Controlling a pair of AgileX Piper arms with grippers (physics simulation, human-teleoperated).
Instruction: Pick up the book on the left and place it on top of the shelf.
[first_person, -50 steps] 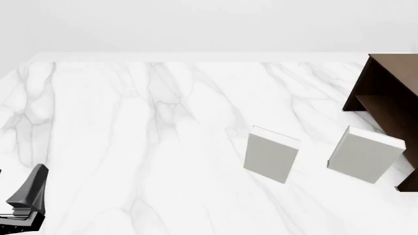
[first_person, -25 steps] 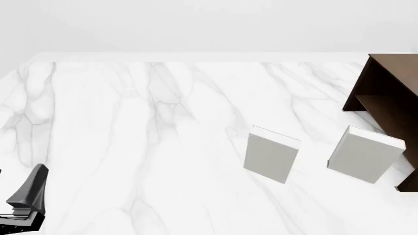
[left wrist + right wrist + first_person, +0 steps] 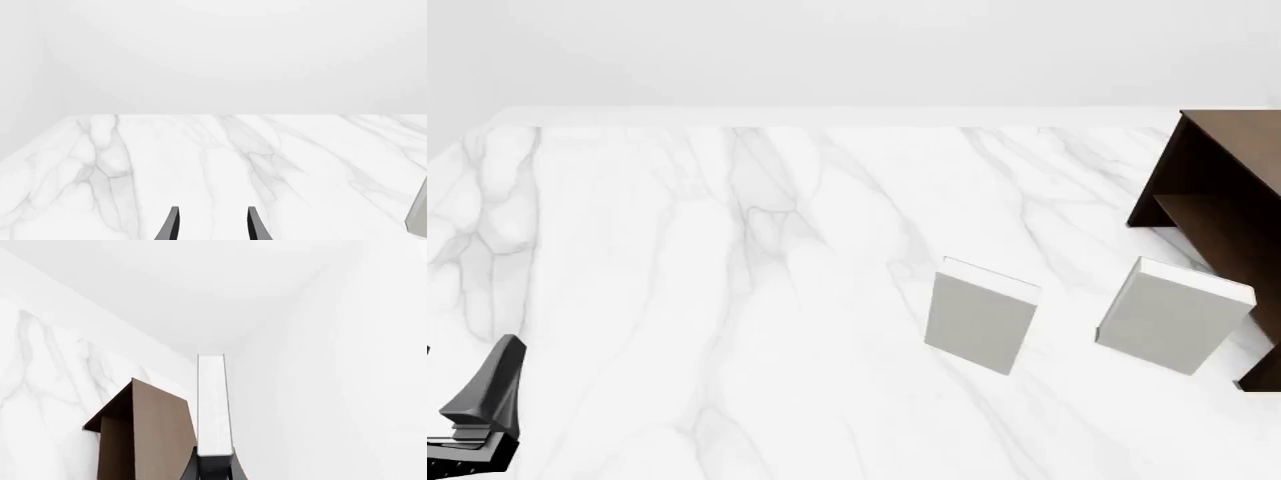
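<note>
a white marble bench (image 3: 694, 250) fills the front view, running back to a plain pale wall. at its far right edge stands the shelf (image 3: 1221, 190), dark brown wood with a flat top and an open compartment, partly cut off by the frame. two pale grey-white books lie on the marble near it: one (image 3: 981, 315) right of centre, the other (image 3: 1174, 315) just beside the shelf's lower corner, the two well apart from each other. the first of these shows only as a sliver at the edge of the left wrist view.

the book (image 3: 215, 405), thin with dark covers and white page edges, does not appear in the front view. in the right wrist view it is seen edge-on, a narrow white strip outlined in dark, standing straight out from the right claw (image 3: 215, 467), whose dark fingers (image 3: 192, 471) pinch its near end from both sides. the shelf's brown top and side panel sit just beside the book in that view; whether book and shelf touch cannot be told.

the left claw (image 3: 213, 227) hovers low at the near left corner of the bench, well apart from both pale books and the shelf. its two dark fingertips (image 3: 172, 225) stand moderately apart with nothing but bare marble between them.
</note>
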